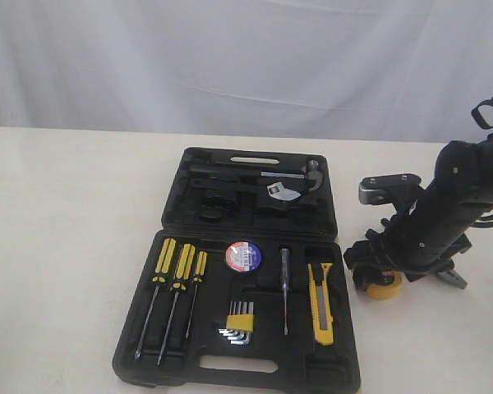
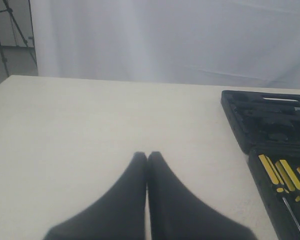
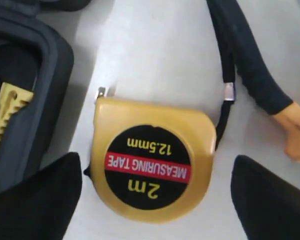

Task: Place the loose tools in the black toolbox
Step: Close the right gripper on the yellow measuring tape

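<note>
The tape measure lies flat on the table, just to the right of the toolbox in the exterior view. Its round black face reads "2m" and "12.5mm" in yellow, with "MEASURING TAPE" in white on a red band. A black cord with a metal crimp runs off its side.

The right gripper is down over it with its fingers wide apart, one on each side. One finger is at the case's edge; the other is clear of it. Near that second finger lie the pliers, with black-and-orange handles and a grey metal tip.

The toolbox is open. The knife sits in a slot at the right of its near half. The tape roll sits in the middle; the writing on its white-red-blue label is too small to read.

The left gripper is over bare table to the left of the toolbox, its fingers pressed together on nothing.
</note>
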`<act>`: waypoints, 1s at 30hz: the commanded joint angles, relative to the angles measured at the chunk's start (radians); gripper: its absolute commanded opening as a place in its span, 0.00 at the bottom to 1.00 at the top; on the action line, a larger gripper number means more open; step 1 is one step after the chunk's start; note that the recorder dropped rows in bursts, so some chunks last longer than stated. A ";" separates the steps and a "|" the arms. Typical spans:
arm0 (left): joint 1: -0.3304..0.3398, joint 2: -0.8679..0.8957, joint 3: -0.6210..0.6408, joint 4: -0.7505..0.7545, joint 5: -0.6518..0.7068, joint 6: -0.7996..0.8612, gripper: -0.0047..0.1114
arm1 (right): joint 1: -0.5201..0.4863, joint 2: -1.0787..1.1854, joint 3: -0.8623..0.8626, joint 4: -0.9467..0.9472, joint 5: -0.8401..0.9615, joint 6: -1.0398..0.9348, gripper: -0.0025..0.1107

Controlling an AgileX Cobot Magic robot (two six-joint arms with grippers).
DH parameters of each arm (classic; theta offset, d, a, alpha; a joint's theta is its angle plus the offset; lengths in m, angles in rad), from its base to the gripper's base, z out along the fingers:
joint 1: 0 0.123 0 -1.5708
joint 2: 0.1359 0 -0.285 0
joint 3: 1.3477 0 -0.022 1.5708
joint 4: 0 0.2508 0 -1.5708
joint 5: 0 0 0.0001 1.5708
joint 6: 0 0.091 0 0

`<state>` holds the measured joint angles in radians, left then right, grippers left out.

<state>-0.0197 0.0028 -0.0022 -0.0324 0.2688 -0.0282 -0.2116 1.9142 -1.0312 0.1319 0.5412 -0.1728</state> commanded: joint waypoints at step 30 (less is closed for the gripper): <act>-0.002 -0.003 0.002 0.008 -0.001 -0.001 0.04 | 0.001 -0.088 -0.207 0.226 0.197 0.022 0.27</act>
<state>-0.0197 0.0028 -0.0022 -0.0302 0.2688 -0.0282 -0.2116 1.8347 -1.2139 0.3032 0.7243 -0.1532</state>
